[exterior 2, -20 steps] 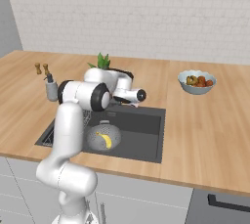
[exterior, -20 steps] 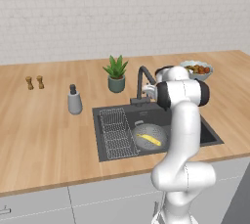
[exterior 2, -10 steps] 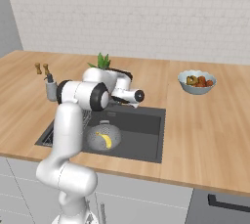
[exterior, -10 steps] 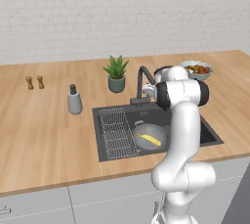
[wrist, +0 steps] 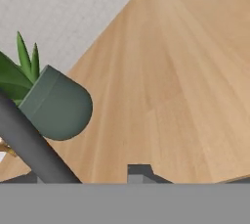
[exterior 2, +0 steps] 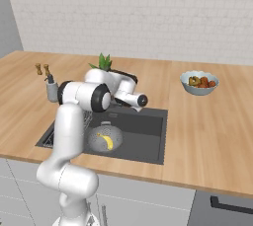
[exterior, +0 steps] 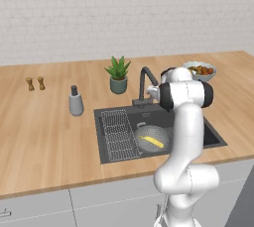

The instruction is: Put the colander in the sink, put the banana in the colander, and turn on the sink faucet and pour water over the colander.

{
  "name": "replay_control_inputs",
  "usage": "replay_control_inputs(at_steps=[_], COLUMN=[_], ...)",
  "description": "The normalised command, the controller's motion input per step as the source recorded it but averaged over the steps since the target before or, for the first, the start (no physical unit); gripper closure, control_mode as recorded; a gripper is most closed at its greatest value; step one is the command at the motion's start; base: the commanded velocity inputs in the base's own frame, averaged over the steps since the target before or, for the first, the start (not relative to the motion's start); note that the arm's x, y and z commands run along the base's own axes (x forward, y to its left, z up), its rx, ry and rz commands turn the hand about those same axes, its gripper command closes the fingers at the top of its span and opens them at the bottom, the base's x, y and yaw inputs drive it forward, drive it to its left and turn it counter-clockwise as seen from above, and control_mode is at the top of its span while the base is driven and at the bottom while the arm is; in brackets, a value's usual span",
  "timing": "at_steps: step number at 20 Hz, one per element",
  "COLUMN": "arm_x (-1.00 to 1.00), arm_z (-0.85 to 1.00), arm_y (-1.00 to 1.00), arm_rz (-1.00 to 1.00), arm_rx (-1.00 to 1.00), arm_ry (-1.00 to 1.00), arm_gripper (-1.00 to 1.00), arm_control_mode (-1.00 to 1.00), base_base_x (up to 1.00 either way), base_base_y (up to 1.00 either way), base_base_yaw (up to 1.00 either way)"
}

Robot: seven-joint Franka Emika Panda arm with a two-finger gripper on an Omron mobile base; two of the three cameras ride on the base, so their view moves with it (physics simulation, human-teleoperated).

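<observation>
Nearest the base, the large dark grey rectangular sink (exterior: pixel 213 137) is sunk into the pale wooden worktop (exterior: pixel 44 137). The round grey perforated metal colander (exterior: pixel 145 137) sits on the sink floor, right of a flat rectangular wire rack (exterior: pixel 118 134) when seen from the left base view. The small curved yellow banana (exterior: pixel 151 141) lies inside the colander; from the right base view it rests toward the bowl's middle (exterior 2: pixel 105 141).

Above the sink's back edge, the white arm bends over toward the tall dark grey faucet with the angular bent spout (exterior: pixel 145 83). The gripper is partly hidden behind the wrist in both base views. The hand view shows little more than a dark fragment at its lower edge, so I cannot tell whether the fingers are spread or closed.

Further back on the worktop: grey soap dispenser bottle (exterior: pixel 75 102) left of the sink, small potted green plant in a grey-green pot (exterior: pixel 118 75) behind the faucet, also close in the hand view (wrist: pixel 56 105). Bowl of fruit (exterior: pixel 199 70) stands at far right. Two small brown shakers (exterior: pixel 35 83) are far left.
</observation>
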Motion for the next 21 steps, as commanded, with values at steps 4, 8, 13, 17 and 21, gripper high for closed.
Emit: replay_control_inputs(at_steps=[4,8,13,17,21], arm_x=[-0.14,-0.20,-0.25,-0.24,-0.22], arm_z=[0.00,0.00,-0.01,0.00,0.00], arm_y=[-0.99,-0.97,-0.92,-0.81,-0.68], arm_rz=[-0.08,-0.09,-0.10,-0.10,-0.07], arm_rx=[0.09,0.09,0.10,0.10,0.11], arm_ry=[0.00,0.02,0.05,0.04,0.05], arm_gripper=[1.00,1.00,1.00,1.00,1.00], arm_control_mode=[-1.00,-1.00,-1.00,-1.00,-1.00], base_base_x=[0.00,0.00,0.00,0.00,0.00], base_base_y=[0.00,0.00,0.00,0.00,0.00], base_base_yaw=[0.00,0.00,0.00,0.00,0.00])
